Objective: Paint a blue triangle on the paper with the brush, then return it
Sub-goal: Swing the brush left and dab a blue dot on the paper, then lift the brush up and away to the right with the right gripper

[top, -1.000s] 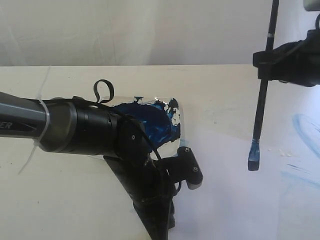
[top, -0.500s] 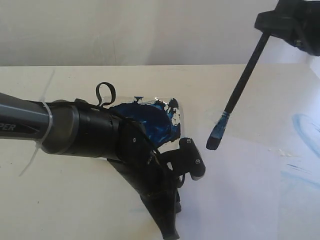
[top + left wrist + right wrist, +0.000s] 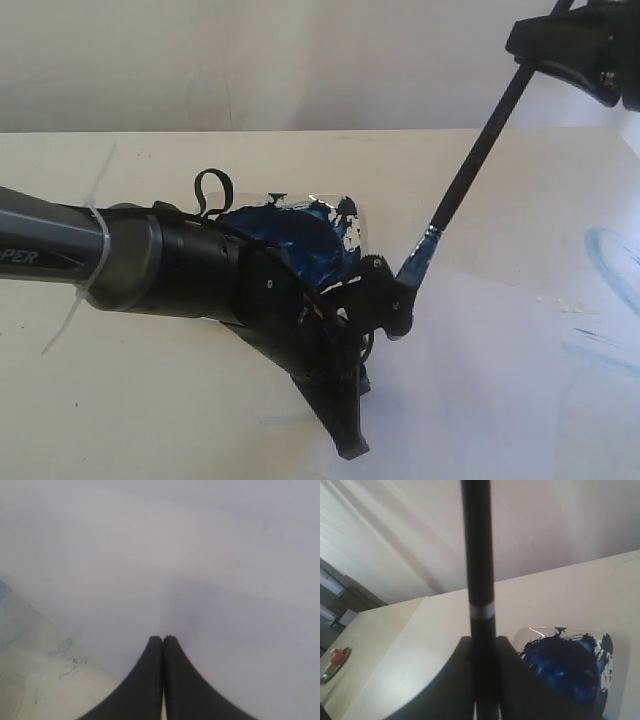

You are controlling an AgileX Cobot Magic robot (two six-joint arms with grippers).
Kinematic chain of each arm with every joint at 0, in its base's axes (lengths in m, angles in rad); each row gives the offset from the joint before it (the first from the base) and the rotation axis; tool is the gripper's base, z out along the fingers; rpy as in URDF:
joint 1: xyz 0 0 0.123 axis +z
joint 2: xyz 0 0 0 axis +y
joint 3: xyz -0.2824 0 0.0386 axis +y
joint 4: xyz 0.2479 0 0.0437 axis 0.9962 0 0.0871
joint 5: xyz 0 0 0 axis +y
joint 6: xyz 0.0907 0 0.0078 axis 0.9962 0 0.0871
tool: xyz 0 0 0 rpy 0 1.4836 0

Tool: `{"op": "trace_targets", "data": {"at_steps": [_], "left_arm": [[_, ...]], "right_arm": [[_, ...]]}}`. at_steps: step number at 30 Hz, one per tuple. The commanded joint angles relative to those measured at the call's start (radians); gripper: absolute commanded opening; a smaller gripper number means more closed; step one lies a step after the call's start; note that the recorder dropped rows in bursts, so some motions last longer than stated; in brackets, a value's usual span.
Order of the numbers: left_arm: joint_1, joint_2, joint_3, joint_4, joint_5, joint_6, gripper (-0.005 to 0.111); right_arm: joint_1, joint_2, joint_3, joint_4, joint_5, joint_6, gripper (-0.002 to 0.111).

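Note:
My right gripper (image 3: 537, 45) hangs at the top right, shut on the brush (image 3: 470, 170), whose black handle slants down to the left. Its blue-stained end runs down behind my left gripper's wrist part, to the right of the square plate (image 3: 300, 240) smeared dark blue, its tip hidden. The right wrist view shows the handle (image 3: 479, 555) clamped between the fingers, with the plate (image 3: 565, 665) beyond. My left gripper (image 3: 346, 445) is shut and empty, pointing down at the paper (image 3: 500, 390), as seen in the left wrist view (image 3: 163, 639). The blue triangle is out of view.
My left arm (image 3: 150, 265) reaches in from the left and covers much of the plate. Faint pale-blue streaks (image 3: 608, 255) mark the paper at the far right. Cream table (image 3: 30, 685) shows beside the paper's edge. A small red object (image 3: 337, 655) lies far off.
The brush has swung from upright over the paper to a slant, its tip moving left to behind my left gripper's wrist part. My left gripper shifted slightly right.

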Motion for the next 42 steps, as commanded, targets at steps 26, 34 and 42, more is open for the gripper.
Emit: {"op": "trace_targets", "data": {"at_steps": [26, 34, 42], "left_arm": [[-0.002, 0.001, 0.005, -0.007, 0.006, -0.002, 0.0], [-0.002, 0.001, 0.005, -0.007, 0.006, -0.002, 0.0], [-0.002, 0.001, 0.005, -0.007, 0.006, -0.002, 0.0]], "right_arm": [[-0.129, -0.174, -0.011, -0.112, 0.115, 0.061, 0.0], [-0.126, -0.186, -0.011, -0.191, 0.238, 0.061, 0.0], [-0.126, -0.186, -0.011, -0.122, 0.242, 0.061, 0.0]]}}
